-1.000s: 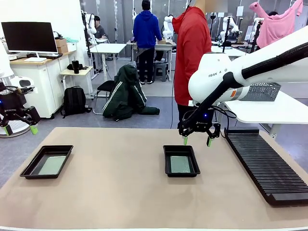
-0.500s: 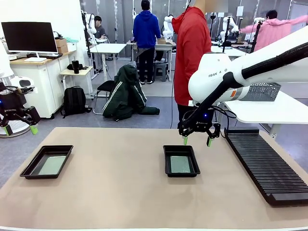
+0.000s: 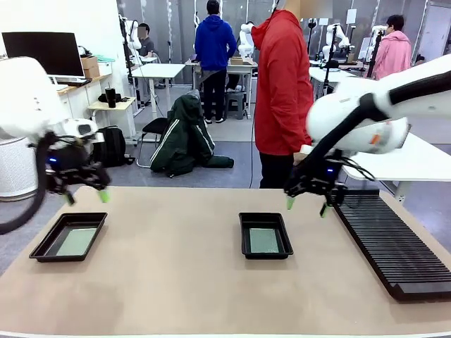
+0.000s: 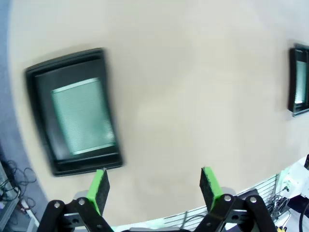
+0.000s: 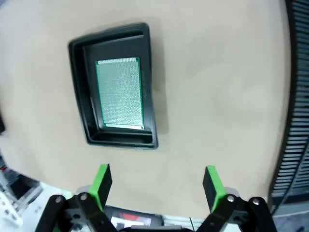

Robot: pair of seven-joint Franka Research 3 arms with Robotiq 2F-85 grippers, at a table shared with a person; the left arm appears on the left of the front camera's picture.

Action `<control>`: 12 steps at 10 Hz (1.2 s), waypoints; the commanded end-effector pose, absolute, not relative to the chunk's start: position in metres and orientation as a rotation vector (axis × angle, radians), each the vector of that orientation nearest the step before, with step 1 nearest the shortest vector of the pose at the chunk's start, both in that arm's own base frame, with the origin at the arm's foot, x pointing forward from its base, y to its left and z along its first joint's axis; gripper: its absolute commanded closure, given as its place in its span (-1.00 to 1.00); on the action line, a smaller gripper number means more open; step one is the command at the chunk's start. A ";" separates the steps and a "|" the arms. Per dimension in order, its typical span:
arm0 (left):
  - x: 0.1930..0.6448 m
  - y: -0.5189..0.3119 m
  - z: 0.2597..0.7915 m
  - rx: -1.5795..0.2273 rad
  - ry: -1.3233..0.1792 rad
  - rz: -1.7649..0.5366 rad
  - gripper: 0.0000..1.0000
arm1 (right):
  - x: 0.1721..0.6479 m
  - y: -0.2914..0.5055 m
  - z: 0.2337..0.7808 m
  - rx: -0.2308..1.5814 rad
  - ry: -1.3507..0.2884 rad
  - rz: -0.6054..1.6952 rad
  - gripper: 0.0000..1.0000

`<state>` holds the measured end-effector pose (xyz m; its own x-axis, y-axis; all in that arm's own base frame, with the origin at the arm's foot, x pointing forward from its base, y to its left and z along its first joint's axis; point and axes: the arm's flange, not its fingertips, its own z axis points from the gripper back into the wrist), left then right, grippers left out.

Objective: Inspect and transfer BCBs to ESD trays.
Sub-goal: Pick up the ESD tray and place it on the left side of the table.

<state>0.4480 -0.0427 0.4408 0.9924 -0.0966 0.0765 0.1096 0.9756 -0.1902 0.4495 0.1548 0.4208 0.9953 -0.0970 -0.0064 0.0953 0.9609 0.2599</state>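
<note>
Two black ESD trays lie on the tan table, each with a green BCB flat on its floor. The left tray (image 3: 68, 236) holds a BCB (image 3: 76, 241); the middle tray (image 3: 265, 235) holds another BCB (image 3: 265, 241). My left gripper (image 3: 85, 196) hangs open above the far edge of the left tray, with nothing between its fingers. My right gripper (image 3: 306, 207) hangs open above the table, to the right of the middle tray and beyond it. In the left wrist view the left tray (image 4: 72, 110) and its BCB (image 4: 83, 116) look blurred. The right wrist view shows the middle tray (image 5: 116, 84) and its BCB (image 5: 120, 93).
A long black ribbed rack (image 3: 391, 239) lies along the table's right side, close to my right gripper. A person in a red jacket (image 3: 284, 84) stands at the far edge. Open tabletop stretches between the trays and along the near side.
My left arm has swung in from the far left and now hangs over the left tray. My right gripper has shifted right, away from the middle tray toward the rack.
</note>
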 end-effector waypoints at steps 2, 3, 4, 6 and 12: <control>0.449 -0.152 0.442 -0.231 -0.156 -0.110 -1.00 | 0.401 0.070 0.408 0.434 -0.080 -0.125 -1.00; 0.453 -0.193 0.448 -0.228 -0.164 -0.116 -1.00 | 0.395 0.047 0.398 0.458 -0.083 -0.123 -1.00; 0.460 -0.232 0.451 -0.213 -0.153 -0.113 -1.00 | 0.391 0.030 0.387 0.465 -0.074 -0.104 -1.00; 0.475 -0.308 0.447 -0.172 -0.141 -0.106 -1.00 | 0.402 0.060 0.411 0.419 -0.059 -0.141 -1.00; 0.506 -0.441 0.387 -0.046 -0.080 -0.044 -1.00 | 0.402 0.060 0.411 0.419 -0.059 -0.141 -1.00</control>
<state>0.4899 -0.4191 0.3886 0.9940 -0.0563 0.0935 0.0651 0.9935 -0.0937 0.4001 0.0601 0.4122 0.9899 -0.1361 0.0389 0.1085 0.9059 0.4093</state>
